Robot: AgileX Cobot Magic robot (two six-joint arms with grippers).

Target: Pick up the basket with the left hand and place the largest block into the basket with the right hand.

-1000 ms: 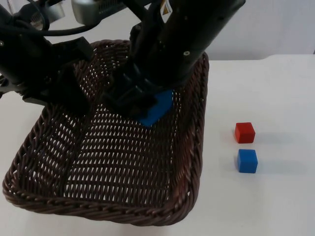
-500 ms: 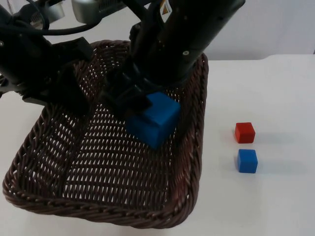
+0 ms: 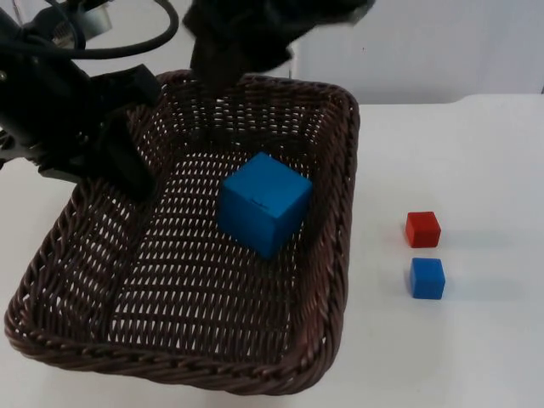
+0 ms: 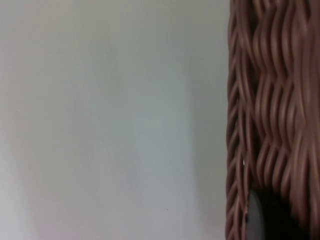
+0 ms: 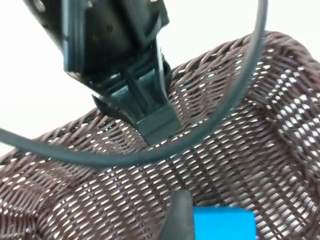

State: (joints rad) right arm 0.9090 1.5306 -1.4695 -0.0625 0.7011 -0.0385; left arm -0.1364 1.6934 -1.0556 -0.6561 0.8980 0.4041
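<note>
On the white table (image 3: 476, 153) sat a dark brown wicker basket (image 3: 336, 280), taking up most of the left and centre of the top view. Its far-left rim was pinched by the left gripper (image 3: 127, 166), jaws shut on the wicker wall; the left wrist view showed that weave (image 4: 270, 110) close up with pale tabletop beside it. From the right wrist view the left gripper (image 5: 150, 117) showed as a black clamp over the basket (image 5: 260, 145) rim.

Inside the basket, resting on the woven floor towards the right wall and a bit far of centre, was the big blue block (image 3: 263, 204), turned w/ one corner pointing near. It lay free, nothing touching it from above. The right wrist view caught its top edge (image 5: 224, 225) just beside a black fingertip.

The right gripper (image 3: 234, 51) hung above the far rim of the basket, well apart from the block and holding nothing; it came out as a dark smear, so how far its fingers stood apart I cannot tell.

Right of the basket, on bare table, were two small cubes: a red cube (image 3: 422, 229) farther off and a small blue cube (image 3: 427, 277) nearer, close together but apart, both well clear of the basket wall. At the far edge the grey wall (image 3: 459, 42) closed off the table.
</note>
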